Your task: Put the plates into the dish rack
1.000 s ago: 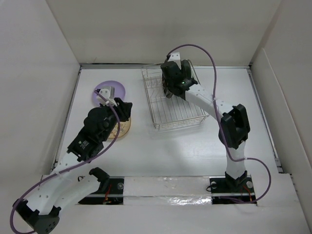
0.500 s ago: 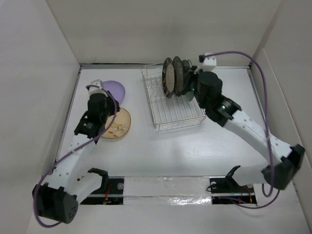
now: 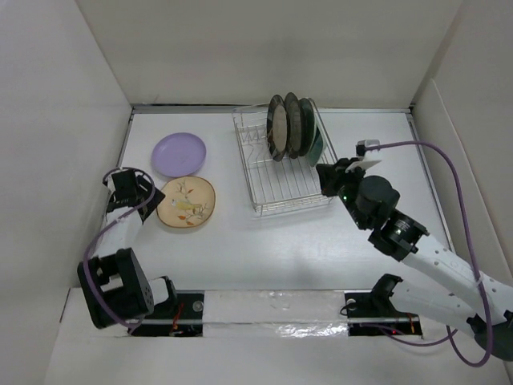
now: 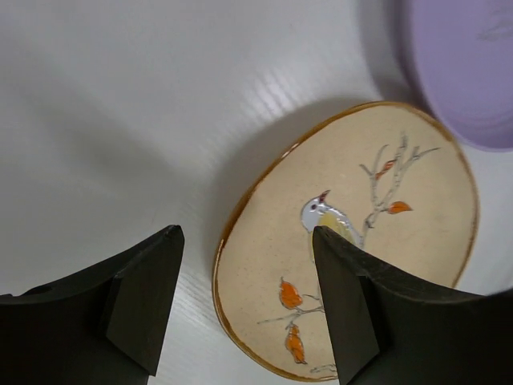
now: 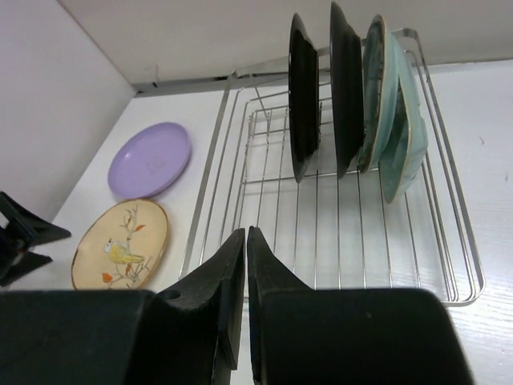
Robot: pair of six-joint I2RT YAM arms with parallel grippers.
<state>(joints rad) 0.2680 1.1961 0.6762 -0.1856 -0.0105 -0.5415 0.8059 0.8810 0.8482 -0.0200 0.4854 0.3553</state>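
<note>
The left gripper [image 4: 244, 241] hangs released, its jaws spread over the left rim of the tan bird plate [image 4: 361, 265], which lies flat on the worktop [image 4: 120, 96] with the lavender plate [image 4: 473, 64] just beside its far edge. With so shallow a rim lying on the surface, a finger may well skid over the glaze and shove the plate into its lavender neighbour rather than get under it, and a thin pinch on one edge could let it swing or drop. The right gripper [image 5: 243, 234] is clenched on nothing, near the right near corner of the dish rack [image 3: 292, 186]. Four plates [image 5: 346, 88] stand on edge, crowded at the rack's far end, the rightmost pale green one leaning, so a careless insertion could knock them. No brand, label or writing is readable.
</note>
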